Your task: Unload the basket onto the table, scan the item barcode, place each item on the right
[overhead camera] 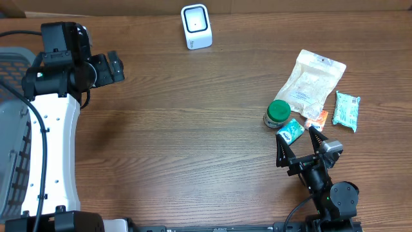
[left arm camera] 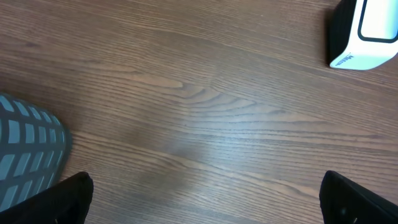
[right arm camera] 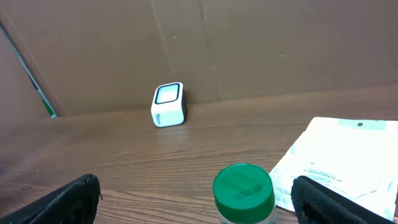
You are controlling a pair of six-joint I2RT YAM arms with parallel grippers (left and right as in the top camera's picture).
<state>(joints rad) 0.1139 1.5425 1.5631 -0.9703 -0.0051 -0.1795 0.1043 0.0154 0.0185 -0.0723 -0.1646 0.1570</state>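
Observation:
The white barcode scanner [overhead camera: 196,26] stands at the back of the table, also seen in the left wrist view as the scanner [left arm camera: 367,31] and in the right wrist view as the scanner [right arm camera: 168,104]. Items lie at the right: a green-lidded jar [overhead camera: 278,113], a white pouch [overhead camera: 310,84], a teal packet [overhead camera: 346,111], a small teal packet [overhead camera: 291,131] and a small orange packet [overhead camera: 317,119]. My right gripper [overhead camera: 297,133] is open just in front of the jar [right arm camera: 244,193], holding nothing. My left gripper [overhead camera: 116,67] is open over bare wood at the far left, empty.
A grey mesh basket [overhead camera: 13,58] sits at the table's left edge, its corner showing as the basket [left arm camera: 28,149] in the left wrist view. The pouch [right arm camera: 339,158] lies right of the jar. A brown cardboard wall stands behind the scanner.

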